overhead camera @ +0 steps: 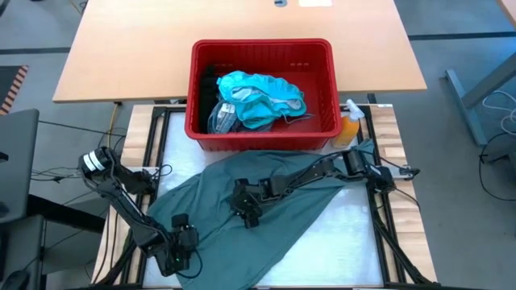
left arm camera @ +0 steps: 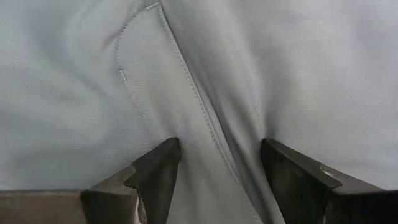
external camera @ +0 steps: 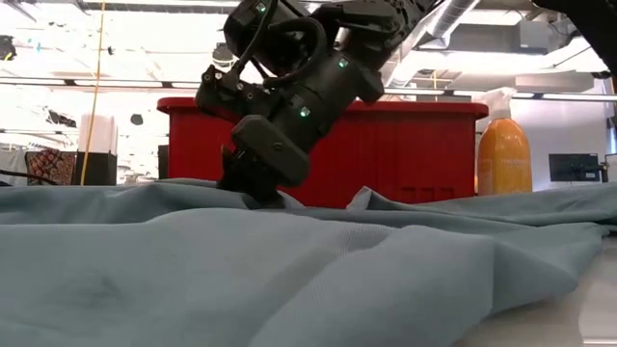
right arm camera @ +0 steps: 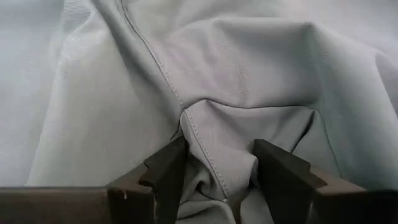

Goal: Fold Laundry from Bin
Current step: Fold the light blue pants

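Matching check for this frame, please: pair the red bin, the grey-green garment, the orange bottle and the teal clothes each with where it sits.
1. red bin
2. grey-green garment
3. orange bottle
4. teal clothes

a. piled inside the bin
b. spread on the table under both grippers
c. beside the bin's right corner
d. behind the spread garment

Pairs: 1-d, 2-b, 3-c, 4-a

Your left end effector (overhead camera: 179, 244) sits low at the near-left corner, fingers (left arm camera: 155, 177) apart, pointing down. Right end effector (overhead camera: 246, 211) reaches to centre, fingers (right arm camera: 165, 171) apart, arm stretched w/ wrist bent down.
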{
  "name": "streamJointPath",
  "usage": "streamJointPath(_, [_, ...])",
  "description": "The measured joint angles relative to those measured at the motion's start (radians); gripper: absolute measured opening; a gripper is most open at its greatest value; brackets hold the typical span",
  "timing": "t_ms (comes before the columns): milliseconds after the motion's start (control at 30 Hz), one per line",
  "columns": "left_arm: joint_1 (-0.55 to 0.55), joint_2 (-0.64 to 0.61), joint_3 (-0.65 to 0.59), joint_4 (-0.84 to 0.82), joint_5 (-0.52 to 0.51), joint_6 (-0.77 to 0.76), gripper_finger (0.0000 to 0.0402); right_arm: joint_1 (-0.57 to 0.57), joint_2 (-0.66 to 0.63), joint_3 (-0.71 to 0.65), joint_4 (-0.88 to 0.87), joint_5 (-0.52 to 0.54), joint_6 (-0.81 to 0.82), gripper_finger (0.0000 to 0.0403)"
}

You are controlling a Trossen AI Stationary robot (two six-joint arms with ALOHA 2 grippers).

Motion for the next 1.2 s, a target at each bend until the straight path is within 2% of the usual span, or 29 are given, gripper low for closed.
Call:
streamJointPath(200, [0.0, 0.002, 0.004, -0.006, 0.024, 0.02, 0.0226, 0.002, -0.004, -0.007, -0.03, 0.049, -0.013, 0.0198])
streamJointPath(333, [-0.01, 0.002, 0.005, -0.022, 0.031, -0.003, 0.0226, -0.011, -0.005, -0.008, -0.055, 0.051, -0.032, 0.017])
streamJointPath(433, [-0.013, -0.011, 0.002, -0.017, 0.008, -0.014, 0.0226, -0.014, -0.005, -0.008, -0.062, 0.05, -0.051, 0.0123])
streamJointPath(567, [-0.014, -0.082, 0.026, -0.058, -0.03, 0.031, 0.0226, -0.017, -0.004, -0.008, -0.066, 0.038, -0.075, 0.0034])
streamJointPath(600, [-0.015, -0.112, 0.036, -0.088, -0.046, 0.042, 0.0226, -0.019, -0.003, -0.008, -0.067, 0.027, -0.076, 0.0027])
streamJointPath(733, [-0.016, -0.178, 0.053, -0.15, -0.062, -0.025, 0.0226, -0.028, -0.003, -0.009, -0.066, 0.018, -0.062, 0.0039])
streamJointPath(867, [-0.028, -0.18, 0.052, -0.152, -0.005, -0.126, 0.0226, -0.032, -0.002, -0.009, -0.065, 0.014, -0.047, 0.0056])
streamJointPath(1033, [-0.037, -0.139, 0.053, -0.131, -0.006, -0.222, 0.0226, -0.036, -0.002, -0.01, -0.065, 0.01, -0.054, 0.004])
streamJointPath(1200, [-0.032, -0.044, 0.054, -0.076, -0.035, -0.197, 0.0226, -0.045, -0.002, -0.01, -0.065, 0.0, -0.05, 0.0037])
